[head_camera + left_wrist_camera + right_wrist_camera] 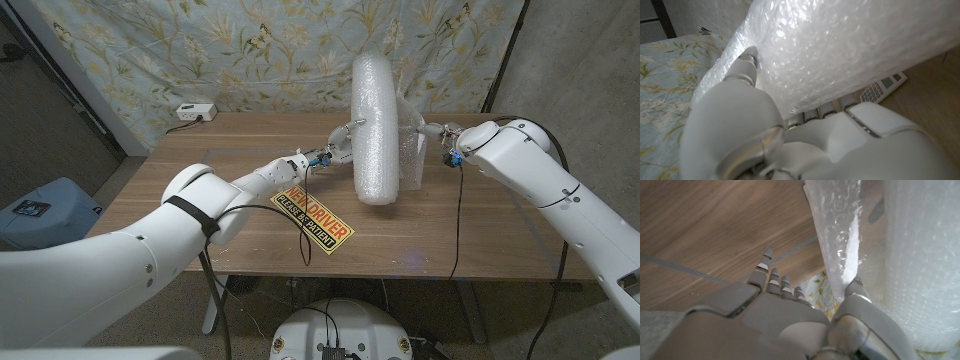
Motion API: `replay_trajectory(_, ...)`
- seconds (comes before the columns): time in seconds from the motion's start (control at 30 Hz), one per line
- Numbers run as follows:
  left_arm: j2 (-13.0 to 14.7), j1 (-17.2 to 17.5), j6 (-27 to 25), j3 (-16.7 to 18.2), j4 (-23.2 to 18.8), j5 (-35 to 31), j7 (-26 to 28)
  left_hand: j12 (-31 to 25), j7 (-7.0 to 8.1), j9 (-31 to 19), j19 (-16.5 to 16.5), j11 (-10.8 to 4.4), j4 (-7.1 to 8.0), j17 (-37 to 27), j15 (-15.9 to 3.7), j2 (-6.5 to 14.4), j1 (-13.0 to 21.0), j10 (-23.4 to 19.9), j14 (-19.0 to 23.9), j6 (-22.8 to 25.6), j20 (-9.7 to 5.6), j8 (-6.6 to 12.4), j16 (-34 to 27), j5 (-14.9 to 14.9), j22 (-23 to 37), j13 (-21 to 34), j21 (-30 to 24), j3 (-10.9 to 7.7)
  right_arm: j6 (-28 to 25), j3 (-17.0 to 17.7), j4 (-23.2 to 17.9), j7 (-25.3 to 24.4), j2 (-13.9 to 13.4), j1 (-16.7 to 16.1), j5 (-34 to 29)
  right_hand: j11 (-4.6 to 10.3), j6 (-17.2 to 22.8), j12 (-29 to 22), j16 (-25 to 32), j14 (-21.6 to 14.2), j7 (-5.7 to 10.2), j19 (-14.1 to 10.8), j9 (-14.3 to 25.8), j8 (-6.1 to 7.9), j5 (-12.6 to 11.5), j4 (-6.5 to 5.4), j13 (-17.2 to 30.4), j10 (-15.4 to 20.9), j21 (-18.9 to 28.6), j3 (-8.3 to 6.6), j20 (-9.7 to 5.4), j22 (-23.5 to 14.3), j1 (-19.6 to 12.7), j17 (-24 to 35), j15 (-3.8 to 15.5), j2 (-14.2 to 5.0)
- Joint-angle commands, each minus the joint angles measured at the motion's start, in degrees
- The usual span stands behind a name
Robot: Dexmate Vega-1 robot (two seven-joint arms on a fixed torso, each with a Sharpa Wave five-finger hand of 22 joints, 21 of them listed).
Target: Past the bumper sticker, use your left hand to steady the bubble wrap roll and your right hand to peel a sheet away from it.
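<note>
A thick white bubble wrap roll [375,130] is held up above the wooden table [200,165], just past the yellow and red bumper sticker [315,220]. My left hand [335,150] grips the roll's left side; in the left wrist view its thumb [742,72] presses into the bubble wrap roll [840,50] and the other fingers curl around it. My right hand [432,130] is at the roll's right side and starts to close on the edge of a loose sheet [410,155]. In the right wrist view the sheet [845,245] stretches away from the roll [920,255] above my thumb [857,290].
A white power strip [195,111] lies at the table's back left by the floral curtain [150,50]. A calculator [885,86] lies on the table behind the roll. A blue bin [40,210] stands on the floor to the left.
</note>
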State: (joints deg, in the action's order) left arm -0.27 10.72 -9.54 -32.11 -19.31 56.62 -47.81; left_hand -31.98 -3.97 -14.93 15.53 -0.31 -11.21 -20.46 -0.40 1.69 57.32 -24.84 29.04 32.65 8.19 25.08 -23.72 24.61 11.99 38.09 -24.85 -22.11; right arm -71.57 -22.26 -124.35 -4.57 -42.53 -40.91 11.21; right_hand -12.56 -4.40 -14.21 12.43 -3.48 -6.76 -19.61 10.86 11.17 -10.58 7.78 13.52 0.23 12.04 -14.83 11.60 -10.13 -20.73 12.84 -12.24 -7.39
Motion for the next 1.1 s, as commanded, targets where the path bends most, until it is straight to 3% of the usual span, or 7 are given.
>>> replay_trajectory(0.03, 0.3, 1.4, -2.3, 0.4, -3.1, 0.0, 2.4, 0.4, -0.10, -9.3, -0.4, 0.07, 2.47, 0.1, 0.28, 3.2, 2.6, 0.6, -0.3, -0.5, 0.35, 1.50, 0.4, 0.4, 0.0, -0.2, -0.3, -2.19, -0.5, 1.4, -1.2, -0.4, -0.7, -1.1, -0.7, -0.06, 8.5, -3.9, 2.7, -8.8, -5.26, -8.1, 0.5, 1.42, 0.1, 1.14, 1.7, 8.7, 1.9, -1.38, -2.75, -0.3, -3.9, 1.1, 0.43, -0.11)
replay_trajectory(0.13, 0.4, 1.7, -2.5, 0.5, -3.6, -0.1, 2.8, 0.6, 0.00, -9.2, -0.5, 0.08, 2.51, 0.1, 0.36, 3.2, 2.5, 0.8, -0.5, -0.8, 0.39, 1.32, 0.5, 0.4, 0.0, -0.3, -0.3, -2.17, -0.1, 1.7, -1.1, -0.1, -0.7, -1.2, -0.5, -0.03, 12.8, -5.7, 4.3, -13.0, -5.25, -12.4, 0.6, 1.81, 0.1, 1.26, 2.6, 12.2, 3.0, -1.90, -3.12, -0.4, -5.6, 1.9, 1.82, -0.18)
replay_trajectory(0.37, 0.3, 2.0, -2.8, 0.7, -4.3, -0.3, 3.4, 0.7, -0.06, -9.2, -0.5, 0.21, 2.48, 0.2, 0.42, 3.2, 2.4, 0.9, -0.4, -0.8, 0.43, 1.19, 0.7, 0.5, 0.0, -0.4, -0.3, -2.22, 0.6, 1.6, -0.2, 0.4, 0.0, -1.3, 0.0, 1.00, 22.3, -10.4, 9.2, -23.6, -5.22, -22.5, 0.9, 2.79, 0.3, 1.76, 4.5, 21.4, 6.1, -2.81, -8.40, -0.6, -10.2, 4.1, 7.05, 0.38)
replay_trajectory(0.67, -0.2, 2.4, -2.9, 1.5, -4.3, -0.1, 5.0, 0.8, -0.06, -9.2, -0.5, 0.12, 2.40, 0.2, 0.38, 3.2, 2.4, 0.7, -0.3, -0.8, 0.45, 1.13, 0.8, 0.4, 0.0, -0.4, -0.4, -2.21, 1.0, 0.8, 0.7, -0.3, 0.7, -1.2, -0.2, 3.65, 28.9, -14.4, 13.6, -32.6, -4.47, -32.1, 1.3, 3.61, 0.3, 2.03, 6.3, 27.8, 9.8, -3.52, -14.37, -0.8, -15.4, 6.7, 11.59, 1.06)
replay_trajectory(0.77, -0.3, 2.4, -2.9, 1.8, -4.3, -0.2, 5.5, 0.8, -0.07, -9.2, -0.5, 0.11, 2.41, 0.2, 0.30, 3.2, 2.4, 0.8, -0.2, -0.9, 0.47, 1.02, 0.9, 0.4, 0.0, -0.5, -0.5, -2.21, 0.9, 0.7, 0.8, -1.0, 1.0, -1.4, -0.7, 4.20, 32.4, -16.2, 14.5, -35.9, -3.64, -35.2, 1.3, 4.35, 0.3, 2.06, 6.8, 31.1, 11.2, -4.16, -15.43, -0.8, -16.9, 6.9, 12.94, 1.09)
replay_trajectory(0.93, -0.5, 2.6, -3.0, 2.2, -4.3, -0.3, 6.4, 1.4, -0.32, -9.0, -0.6, 0.55, 2.68, 0.3, 0.56, 3.0, 1.7, 1.6, -0.5, -2.0, 0.51, 0.38, 1.3, 0.4, 0.0, -0.8, -0.5, -2.04, 0.6, 0.2, 0.3, -2.3, 0.9, -1.6, -1.7, 6.84, 39.1, -19.5, 16.1, -43.8, -1.72, -40.3, 1.2, 5.67, 0.4, 1.87, 7.6, 37.6, 13.8, -5.56, -18.07, -1.0, -19.4, 7.2, 16.66, 0.62)
replay_trajectory(1.1, -0.6, 2.6, -3.1, 2.5, -4.3, -0.6, 7.2, 2.1, -0.79, -8.6, -1.0, 1.21, 2.79, 0.5, 0.97, 2.9, 1.3, 2.6, -1.4, -3.3, 0.81, -0.48, 2.1, 0.3, 0.0, -1.2, -0.4, -2.03, 0.0, 0.1, -0.5, -3.1, 0.6, -1.9, -2.7, 10.60, 45.8, -21.9, 16.9, -49.9, 0.49, -44.6, 1.2, 7.23, 0.5, 1.68, 7.1, 44.3, 16.2, -6.83, -20.54, -1.0, -21.1, 7.2, 19.62, 0.15)
